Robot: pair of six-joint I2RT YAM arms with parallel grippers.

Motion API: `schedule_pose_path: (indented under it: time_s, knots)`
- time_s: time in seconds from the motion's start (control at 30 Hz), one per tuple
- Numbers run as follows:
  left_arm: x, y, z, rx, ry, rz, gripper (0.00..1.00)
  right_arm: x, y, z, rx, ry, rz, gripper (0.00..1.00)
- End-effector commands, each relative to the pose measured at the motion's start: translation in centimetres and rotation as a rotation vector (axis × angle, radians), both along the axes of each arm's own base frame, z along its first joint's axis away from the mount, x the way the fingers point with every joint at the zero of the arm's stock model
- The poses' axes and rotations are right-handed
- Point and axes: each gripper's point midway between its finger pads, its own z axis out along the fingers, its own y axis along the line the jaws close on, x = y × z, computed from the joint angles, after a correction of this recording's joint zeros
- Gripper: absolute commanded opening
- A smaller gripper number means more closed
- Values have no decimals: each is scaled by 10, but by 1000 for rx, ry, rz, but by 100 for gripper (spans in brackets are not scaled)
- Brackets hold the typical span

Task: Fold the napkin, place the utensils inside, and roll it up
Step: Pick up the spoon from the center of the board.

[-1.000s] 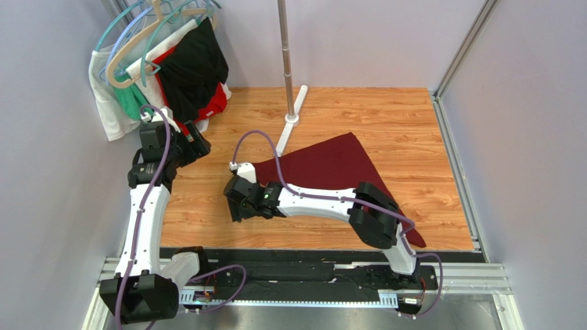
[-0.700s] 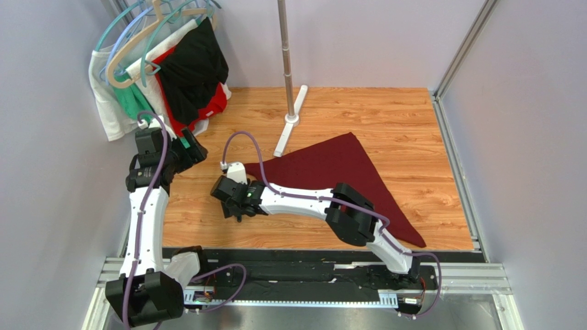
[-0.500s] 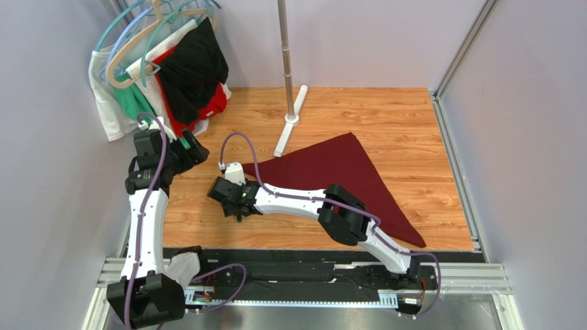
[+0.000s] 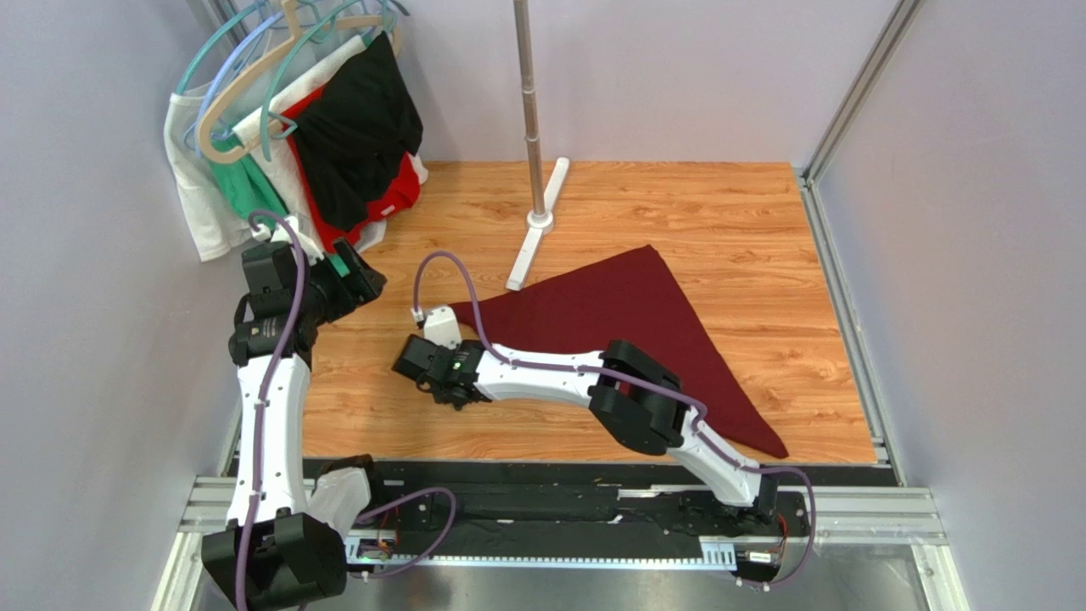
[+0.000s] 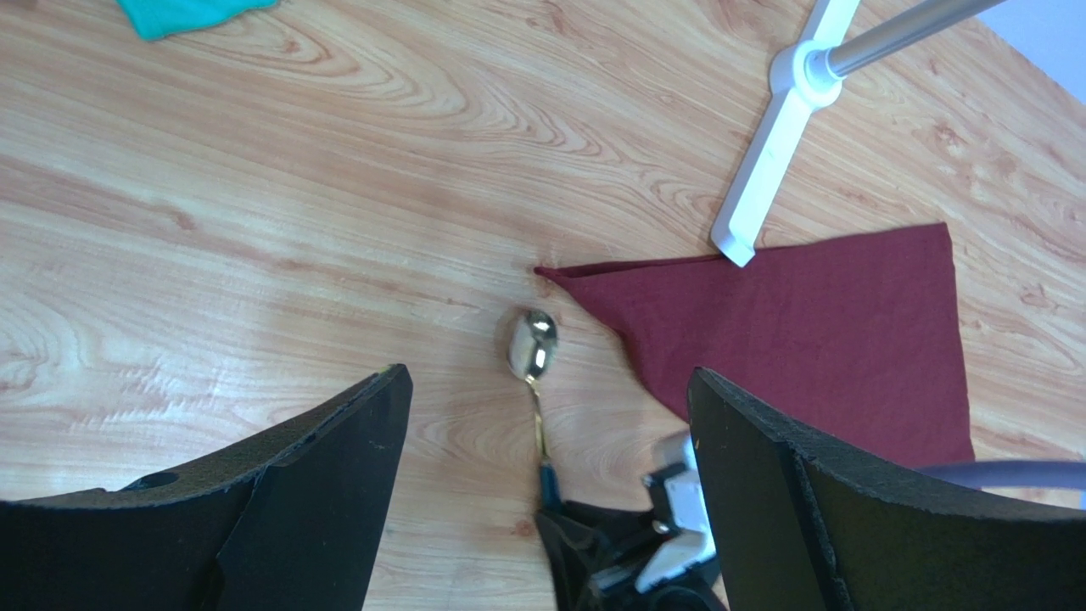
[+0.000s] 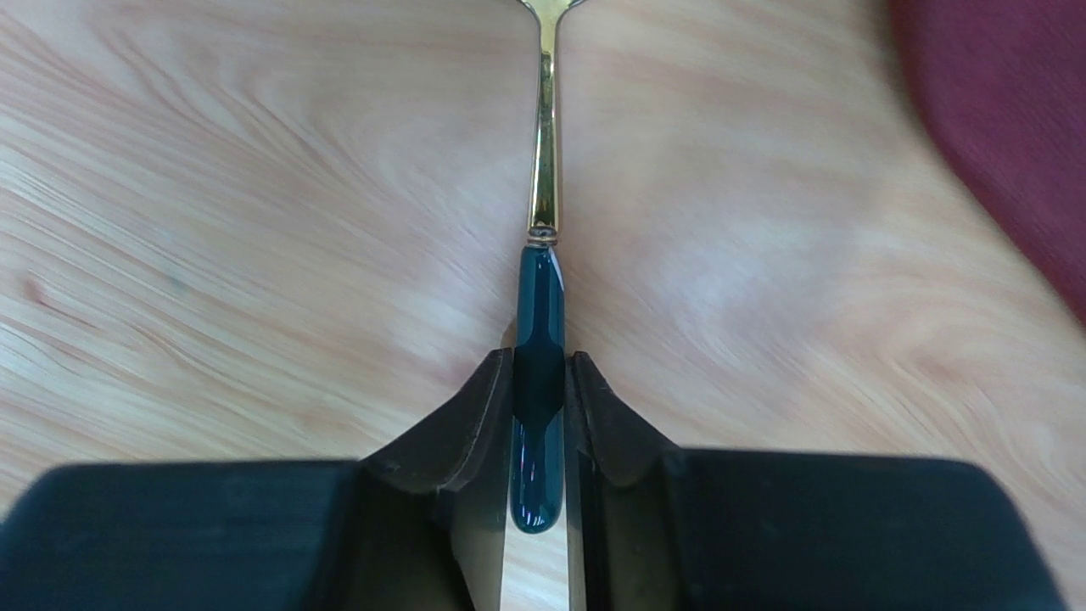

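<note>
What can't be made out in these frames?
- Right wrist view: the spoon bowl is cut off by the top edge.
- Top view: spoon hidden under the right arm, which also covers the napkin's near edge.
- Left wrist view: napkin's near side runs behind the left gripper's finger.

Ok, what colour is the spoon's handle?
The spoon handle is dark teal-black; right wrist view shows it best.
</note>
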Motion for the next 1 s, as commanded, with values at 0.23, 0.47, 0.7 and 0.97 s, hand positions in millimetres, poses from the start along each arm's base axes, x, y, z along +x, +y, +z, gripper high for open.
schedule_pose_path:
  time_s: [0.23, 0.47, 0.7, 0.97]
  knots:
    - [4, -2, 5, -22, -33, -17, 89, -42, -123, -6, -161, 49, 35, 8]
    - [5, -3, 3, -29, -29, -21, 89, -55, -180, -5, -246, 15, 117, 0]
    - [5, -1, -1, -28, -17, -17, 89, -54, -192, 40, -220, -81, 264, 0]
    - [6, 0, -3, -25, -6, -15, 89, -44, -213, 87, -251, -192, 420, 0]
